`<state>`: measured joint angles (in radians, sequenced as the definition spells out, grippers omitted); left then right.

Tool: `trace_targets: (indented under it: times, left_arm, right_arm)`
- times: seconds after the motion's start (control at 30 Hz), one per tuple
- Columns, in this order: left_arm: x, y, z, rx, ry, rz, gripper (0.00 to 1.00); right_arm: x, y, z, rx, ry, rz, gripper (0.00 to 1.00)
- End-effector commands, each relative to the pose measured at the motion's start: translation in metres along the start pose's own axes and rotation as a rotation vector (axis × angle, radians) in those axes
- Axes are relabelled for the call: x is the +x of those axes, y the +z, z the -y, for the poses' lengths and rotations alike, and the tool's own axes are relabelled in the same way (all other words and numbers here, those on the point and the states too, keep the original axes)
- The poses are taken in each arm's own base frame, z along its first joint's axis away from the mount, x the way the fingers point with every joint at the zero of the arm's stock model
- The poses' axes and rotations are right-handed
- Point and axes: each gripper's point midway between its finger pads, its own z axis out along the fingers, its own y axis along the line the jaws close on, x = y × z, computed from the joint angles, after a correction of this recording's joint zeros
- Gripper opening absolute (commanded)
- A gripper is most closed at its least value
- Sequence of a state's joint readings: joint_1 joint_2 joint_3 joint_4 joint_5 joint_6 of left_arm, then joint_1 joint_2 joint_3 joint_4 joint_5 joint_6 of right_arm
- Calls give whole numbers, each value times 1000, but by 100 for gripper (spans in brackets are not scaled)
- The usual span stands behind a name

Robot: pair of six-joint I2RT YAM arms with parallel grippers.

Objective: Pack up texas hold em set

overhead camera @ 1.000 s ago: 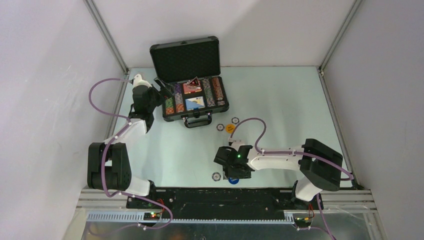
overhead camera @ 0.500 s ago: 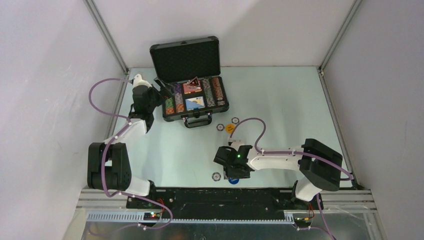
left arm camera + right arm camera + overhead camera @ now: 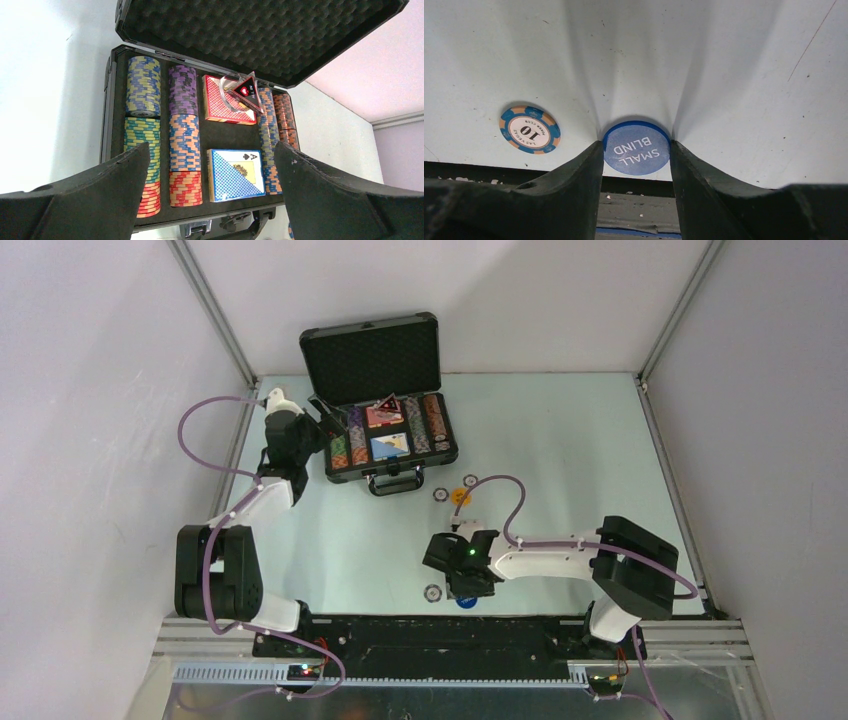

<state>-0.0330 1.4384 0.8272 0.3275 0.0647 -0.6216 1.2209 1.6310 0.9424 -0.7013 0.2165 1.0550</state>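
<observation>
A 10 chip [image 3: 529, 129] lies near the blue button [image 3: 636, 147].

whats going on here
A two-arm robot is packing a poker set. The right gripper is low over the table near its front edge, fingers either side of the blue small blind button, close against its rim; whether it grips it yet is unclear. A 10 chip lies beside it, and an orange button lies near the open case, which holds chip rows and card decks. The left gripper hovers open at the case's left side.
</observation>
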Motion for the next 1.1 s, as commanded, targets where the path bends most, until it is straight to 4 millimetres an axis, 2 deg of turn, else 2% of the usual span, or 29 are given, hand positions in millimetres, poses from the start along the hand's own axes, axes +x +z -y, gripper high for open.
trace_targets:
  times: [0.0,0.23,0.63,0.87,0.97,1.07]
  left_arm:
    - [-18,3,16,45,4,37,98]
    - [-18,3,15,43,4,37,98]
    - [-19,3,15,42,5,39,98]
    - [-18,3,14,42,5,38,98]
    - [-19,3,14,40,6,39,98]
    - [-19,3,13,40,5,39,98]
  right_arm:
    - [-5,5,-2,18,-1,23,53]
    - [-38,-7,-1,-8,6,86,53]
    - [-91,-12,-4,-31,10,161,53]
    - [-141,-16,-13,-70,22,223,56]
    - [-145,-15,-13,-57,11,211,62]
    - [-130,-10,-6,-14,-5,177,67]
